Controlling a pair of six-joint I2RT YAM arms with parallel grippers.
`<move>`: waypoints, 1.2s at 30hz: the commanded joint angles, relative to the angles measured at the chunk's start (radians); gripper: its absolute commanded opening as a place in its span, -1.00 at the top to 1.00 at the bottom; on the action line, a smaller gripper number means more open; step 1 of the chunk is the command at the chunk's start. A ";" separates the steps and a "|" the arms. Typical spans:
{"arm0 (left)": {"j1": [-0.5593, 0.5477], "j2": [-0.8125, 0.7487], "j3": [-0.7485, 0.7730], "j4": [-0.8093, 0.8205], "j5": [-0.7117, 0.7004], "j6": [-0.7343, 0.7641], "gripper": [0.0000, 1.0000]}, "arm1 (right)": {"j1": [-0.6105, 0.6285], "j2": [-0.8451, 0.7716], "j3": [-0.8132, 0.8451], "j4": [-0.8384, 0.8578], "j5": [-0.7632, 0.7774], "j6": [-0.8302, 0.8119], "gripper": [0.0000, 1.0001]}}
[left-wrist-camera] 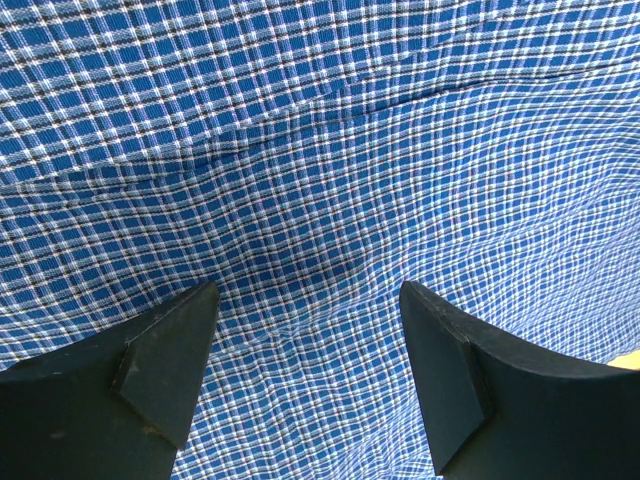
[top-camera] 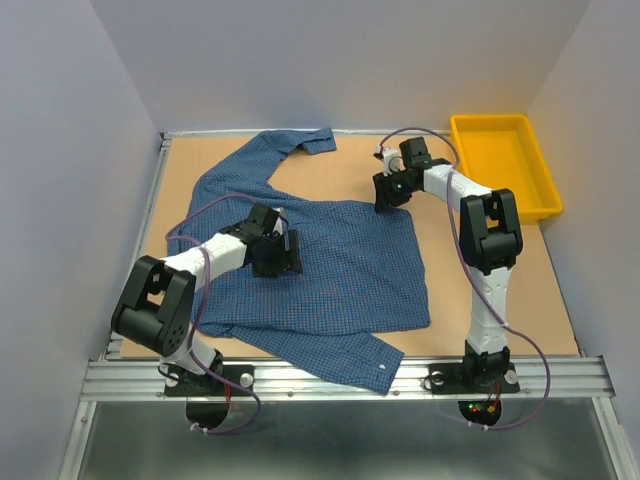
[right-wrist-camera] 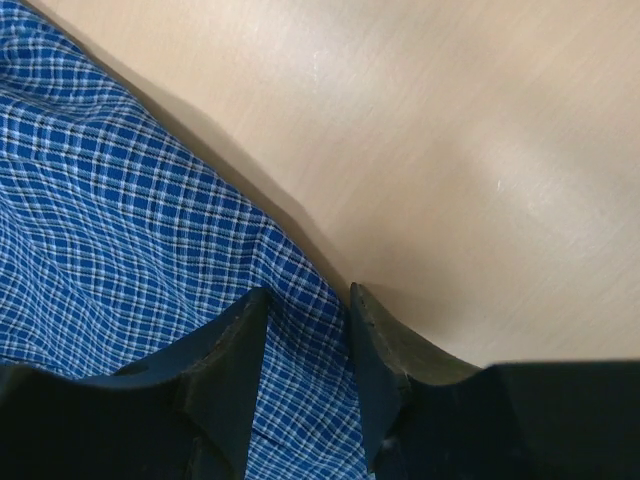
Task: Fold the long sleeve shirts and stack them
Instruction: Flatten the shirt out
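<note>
One long sleeve shirt point(top-camera: 350, 270) of blue check cloth lies spread on the wooden table point(top-camera: 345, 170). One sleeve point(top-camera: 300, 145) reaches toward the back, and the other point(top-camera: 345, 358) trails over the front edge. My left gripper point(top-camera: 283, 252) hovers low over the shirt's left middle. In the left wrist view the left gripper point(left-wrist-camera: 308, 290) is open, with only flat cloth point(left-wrist-camera: 320, 150) under it. My right gripper point(top-camera: 390, 195) sits at the shirt's far right corner. In the right wrist view the right gripper point(right-wrist-camera: 308, 290) straddles the cloth's edge point(right-wrist-camera: 120, 220) with a narrow gap between its jaws.
A yellow bin point(top-camera: 505, 165) stands at the back right corner of the table. Grey walls close in the left, back and right sides. A metal rail point(top-camera: 350, 378) runs along the front edge, where both arm bases are bolted.
</note>
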 commanded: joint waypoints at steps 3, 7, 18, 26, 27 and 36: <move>-0.004 -0.006 -0.044 -0.063 0.009 0.006 -0.70 | 0.005 -0.010 0.031 0.004 -0.036 -0.020 0.72; -0.004 -0.012 -0.041 -0.063 -0.005 0.009 -0.70 | 0.017 -0.078 0.037 -0.022 0.062 -0.028 0.99; -0.004 -0.016 -0.050 -0.028 -0.017 -0.005 -0.69 | 0.281 -0.546 -0.226 0.062 0.590 0.018 0.80; -0.004 -0.055 -0.071 -0.034 -0.029 -0.005 -0.68 | 0.387 -0.812 -0.599 -0.031 0.460 0.304 -0.44; -0.004 -0.067 -0.073 -0.034 -0.028 -0.005 -0.69 | 0.385 -0.844 -0.607 -0.031 0.476 0.317 -0.52; -0.004 -0.108 -0.096 -0.048 -0.034 -0.005 -0.69 | 0.047 -0.770 -0.437 -0.048 0.371 0.423 -0.40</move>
